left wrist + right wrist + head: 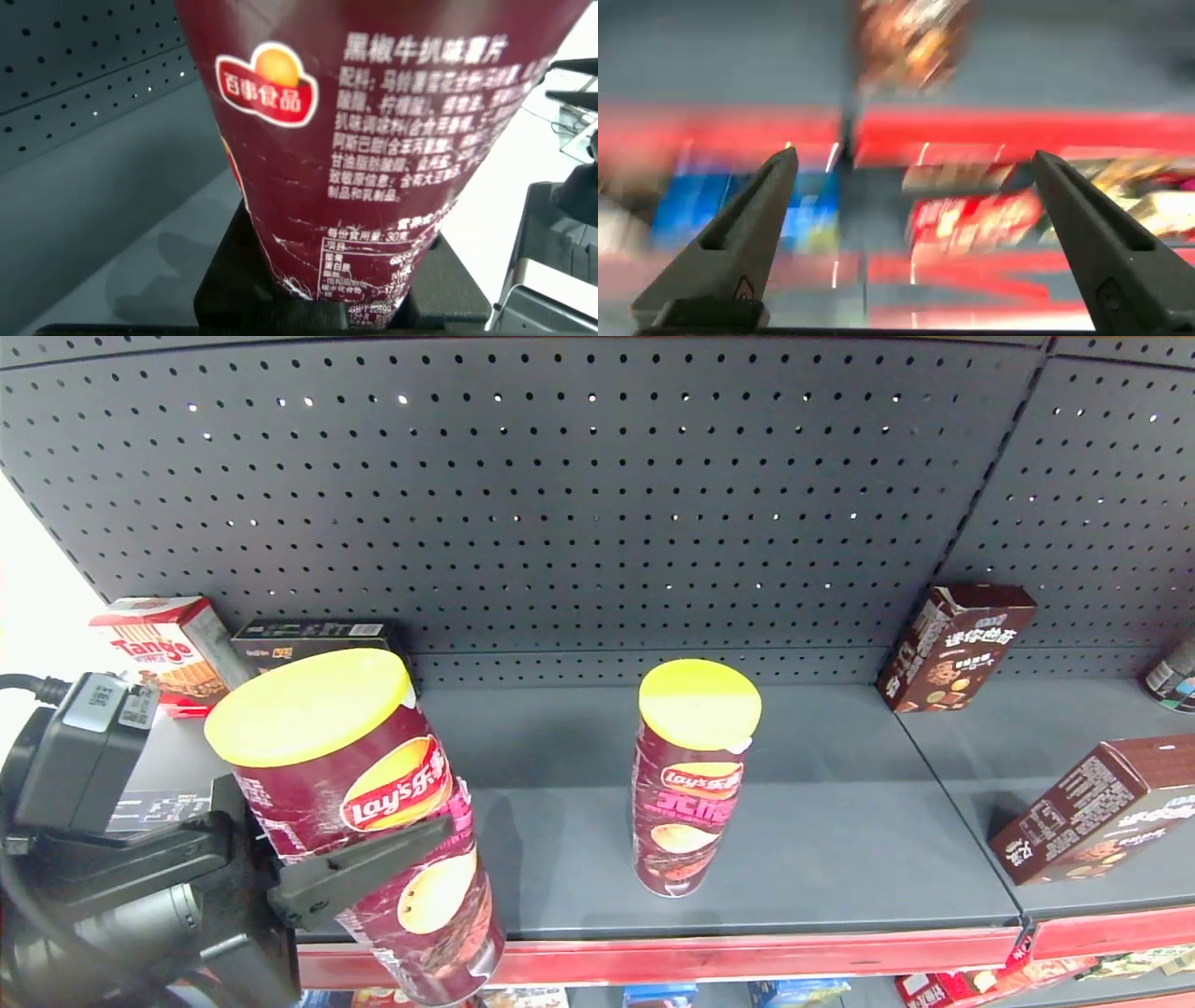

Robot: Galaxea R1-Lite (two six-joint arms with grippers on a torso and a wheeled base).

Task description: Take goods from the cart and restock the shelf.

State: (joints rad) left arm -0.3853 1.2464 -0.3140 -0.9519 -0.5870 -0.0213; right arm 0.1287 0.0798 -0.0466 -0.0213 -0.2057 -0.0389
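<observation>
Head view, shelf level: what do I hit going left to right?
red wafer box → held chip can, in the left gripper → standing chip can → leaning brown box → front brown box. The black box is skipped because it overlaps the held chip can.

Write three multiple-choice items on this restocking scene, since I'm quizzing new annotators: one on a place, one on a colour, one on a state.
1. Where is the free chip can? A) upright on the middle of the shelf B) in a cart C) atop a brown box
2. What colour are the two cans' lids? A) red B) yellow C) blue
3. The left gripper is: A) open and empty B) shut on a brown box C) shut on a chip can
Key: 1 A, it stands alone on the grey board; 2 B, both lids show yellow in the head view; 3 C, its finger presses the held can.
</observation>
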